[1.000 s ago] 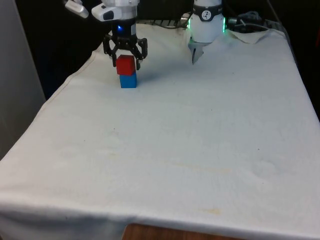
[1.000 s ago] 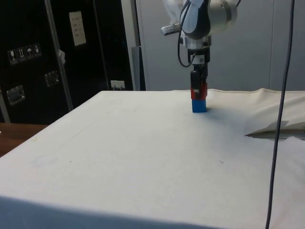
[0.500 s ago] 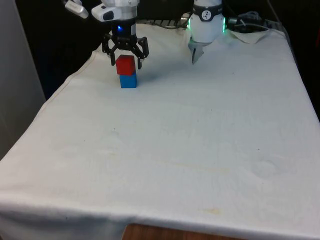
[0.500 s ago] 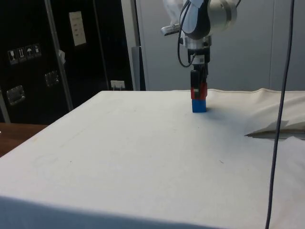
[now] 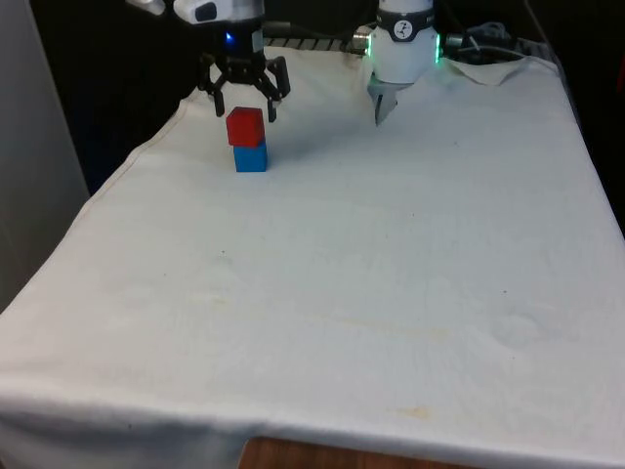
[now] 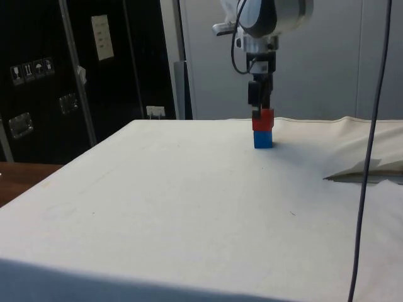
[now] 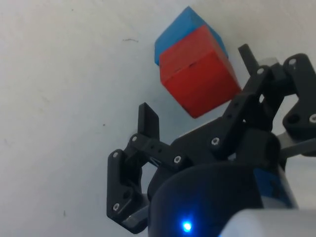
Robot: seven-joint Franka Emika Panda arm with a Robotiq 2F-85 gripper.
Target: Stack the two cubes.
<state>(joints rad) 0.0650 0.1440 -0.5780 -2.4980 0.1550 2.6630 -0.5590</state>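
Red cube [image 5: 245, 127] atop blue cube [image 5: 251, 158]

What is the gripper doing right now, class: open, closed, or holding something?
Gripper: open, holding nothing, jaws spread above the red cube stacked on the blue cube.

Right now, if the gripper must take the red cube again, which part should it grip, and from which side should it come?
Grip the red cube by two opposite upright faces, coming straight down from above. It sits square on the blue cube, so its flat sides offer parallel surfaces, and a sideways approach would probably knock the stack over. The open gripper hangs just above it, fingers spread wider than the cube.
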